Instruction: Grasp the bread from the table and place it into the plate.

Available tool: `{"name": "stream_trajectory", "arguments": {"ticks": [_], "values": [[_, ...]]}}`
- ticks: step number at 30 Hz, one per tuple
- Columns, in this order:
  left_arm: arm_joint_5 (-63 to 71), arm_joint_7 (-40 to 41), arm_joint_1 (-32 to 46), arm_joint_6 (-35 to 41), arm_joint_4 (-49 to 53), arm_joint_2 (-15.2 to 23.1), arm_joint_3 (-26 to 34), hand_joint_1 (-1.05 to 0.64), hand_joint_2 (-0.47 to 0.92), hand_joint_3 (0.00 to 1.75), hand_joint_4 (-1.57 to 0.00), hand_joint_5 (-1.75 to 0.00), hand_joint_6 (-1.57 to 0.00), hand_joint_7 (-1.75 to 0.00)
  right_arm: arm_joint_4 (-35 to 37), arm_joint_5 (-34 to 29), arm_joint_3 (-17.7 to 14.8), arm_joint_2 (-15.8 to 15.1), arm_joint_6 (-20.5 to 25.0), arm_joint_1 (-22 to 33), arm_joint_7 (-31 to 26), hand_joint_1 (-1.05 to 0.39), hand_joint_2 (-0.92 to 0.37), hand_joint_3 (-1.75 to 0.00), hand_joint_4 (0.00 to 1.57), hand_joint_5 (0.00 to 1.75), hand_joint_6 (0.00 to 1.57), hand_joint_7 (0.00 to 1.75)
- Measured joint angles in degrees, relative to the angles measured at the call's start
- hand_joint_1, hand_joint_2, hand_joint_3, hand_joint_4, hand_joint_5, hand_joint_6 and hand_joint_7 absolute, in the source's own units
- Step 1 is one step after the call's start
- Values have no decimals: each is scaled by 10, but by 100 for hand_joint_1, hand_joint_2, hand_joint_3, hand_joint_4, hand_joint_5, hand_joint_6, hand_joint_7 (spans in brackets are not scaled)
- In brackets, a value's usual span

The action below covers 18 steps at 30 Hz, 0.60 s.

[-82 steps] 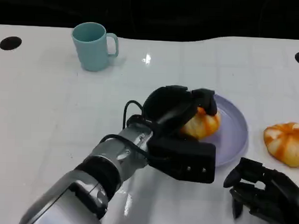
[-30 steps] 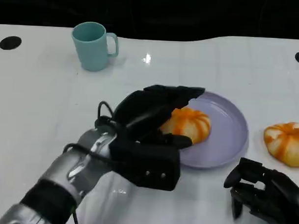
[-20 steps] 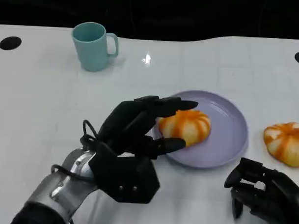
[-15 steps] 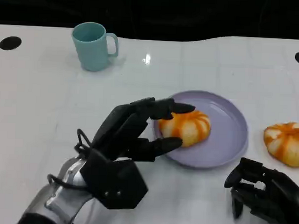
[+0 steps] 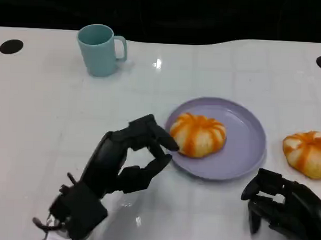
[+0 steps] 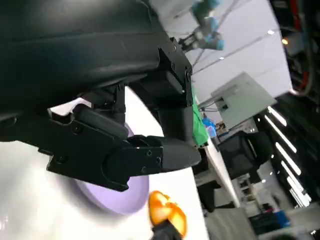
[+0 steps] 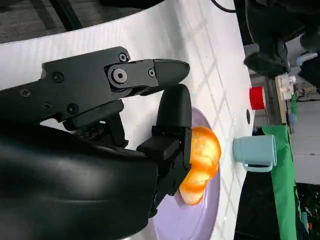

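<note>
White counter [image 5: 39, 116] stretches under everything, with a teal mug [image 5: 101, 49] at the far left. Nearer, the left hand [image 5: 125, 161] hovers empty, fingers loosely apart, just beside the purple plate [image 5: 244, 149]. One bread [image 5: 198, 134] sits in the plate; another bread [image 5: 307, 152] lies right. The right hand [image 5: 284, 208] rests curled, holding nothing.

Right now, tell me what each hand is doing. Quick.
Left hand: nearly closed, holding nothing, beside the round lilac plate that carries the orange striped bread roll.
Right hand: fingers curled in, holding nothing.
</note>
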Motion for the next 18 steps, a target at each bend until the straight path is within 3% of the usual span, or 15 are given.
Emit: {"name": "stream_trajectory", "arguments": {"ticks": [6, 18], "values": [[-71, -74, 39, 47, -50, -3, 21, -67, 92, 43, -58, -175, -52, -156, -6, 0, 1, 0, 8, 2, -2, -54, -92, -25, 68, 175, 69, 138], [-196, -212, 114, 137, -93, -7, 70, -73, 92, 37, -67, -175, -61, -153, -10, -2, 1, 0, 16, 3, -6, -56, -92, -24, 68, 175, 69, 137]]}}
